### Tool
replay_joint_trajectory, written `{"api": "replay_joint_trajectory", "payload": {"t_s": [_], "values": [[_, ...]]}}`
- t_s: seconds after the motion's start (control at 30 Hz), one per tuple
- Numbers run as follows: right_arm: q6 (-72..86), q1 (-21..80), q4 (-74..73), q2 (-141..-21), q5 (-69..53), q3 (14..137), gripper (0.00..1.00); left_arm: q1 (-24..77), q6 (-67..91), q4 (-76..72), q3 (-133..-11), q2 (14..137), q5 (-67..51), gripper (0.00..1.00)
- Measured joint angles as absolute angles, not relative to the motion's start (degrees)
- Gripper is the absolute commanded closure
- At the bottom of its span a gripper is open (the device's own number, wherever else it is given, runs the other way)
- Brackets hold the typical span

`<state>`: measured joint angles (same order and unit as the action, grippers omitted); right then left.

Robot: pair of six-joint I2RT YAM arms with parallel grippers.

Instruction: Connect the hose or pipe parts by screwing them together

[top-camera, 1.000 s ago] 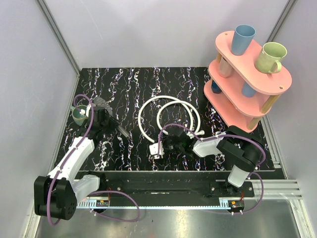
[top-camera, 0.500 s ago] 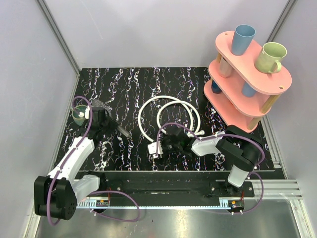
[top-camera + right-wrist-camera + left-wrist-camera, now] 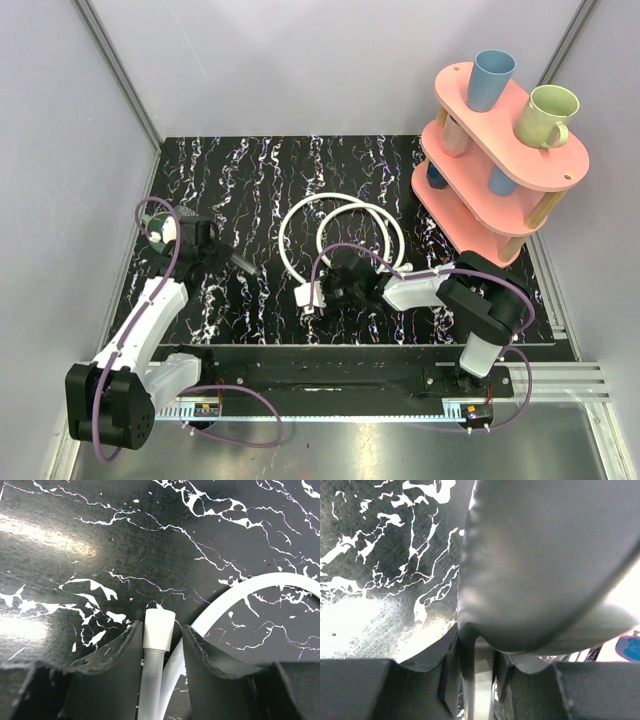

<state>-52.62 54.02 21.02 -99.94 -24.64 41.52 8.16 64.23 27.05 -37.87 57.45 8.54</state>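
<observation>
The black marbled table (image 3: 260, 170) carries everything, and a pink rack (image 3: 470, 105) of cups stands at its far right, clear of the work. The white hose (image 3: 330, 198) lies coiled mid-table, its slack probably letting one end travel. The dark grey shower head (image 3: 545, 565) is held at the table's left side. The left fingers (image 3: 425, 675) are clamped on its handle, seemingly to steady it for threading. The right fingers (image 3: 120, 655) are open on either side of the hose's end fitting (image 3: 159, 628). The fitting is still free, well apart from the handle.
</observation>
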Motion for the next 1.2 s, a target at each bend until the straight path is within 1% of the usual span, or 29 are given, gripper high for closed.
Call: {"api": "replay_joint_trajectory", "payload": {"t_s": [0.17, 0.37, 0.53, 0.63, 0.67, 0.77, 0.8, 0.83, 1.0, 1.2], "values": [[-52.0, 54.0, 18.9, -99.0, -24.6, 41.5, 0.52, 8.2, 65.9, 28.1, -41.2, 57.3, 10.9, 1.0], [-51.2, 54.0, 17.4, -98.7, -24.7, 41.8, 0.52, 8.2, 66.2, 28.8, -41.7, 56.6, 12.7, 1.0], [-50.3, 54.0, 17.3, -99.7, -25.3, 42.8, 0.58, 8.2, 66.4, 30.4, -41.8, 56.6, 13.2, 1.0], [-49.9, 54.1, 17.4, -101.0, -25.8, 44.1, 0.68, 8.2, 66.4, 30.7, -42.0, 56.6, 13.3, 1.0], [-49.7, 54.1, 17.5, -101.4, -26.1, 44.4, 0.76, 8.2, 66.4, 31.0, -42.1, 56.6, 13.3, 1.0], [-49.2, 54.1, 17.5, -102.1, -26.2, 45.2, 0.9, 8.2, 66.3, 31.3, -42.7, 56.6, 13.7, 1.0], [-49.1, 54.1, 17.4, -102.2, -26.2, 45.4, 0.98, 8.2, 66.3, 31.4, -42.8, 56.6, 13.9, 1.0], [-48.9, 54.1, 17.2, -102.3, -26.2, 45.7, 1.0, 8.2, 66.4, 31.4, -42.9, 56.6, 14.1, 1.0], [-46.6, 54.2, 15.3, -102.3, -24.6, 47.2, 1.0, 8.2, 68.0, 31.7, -43.0, 56.6, 14.4, 1.0], [-43.0, 55.9, 13.1, -101.2, -17.1, 49.5, 1.0, 8.2, 72.4, 31.8, -43.0, 56.6, 14.9, 1.0]]}}
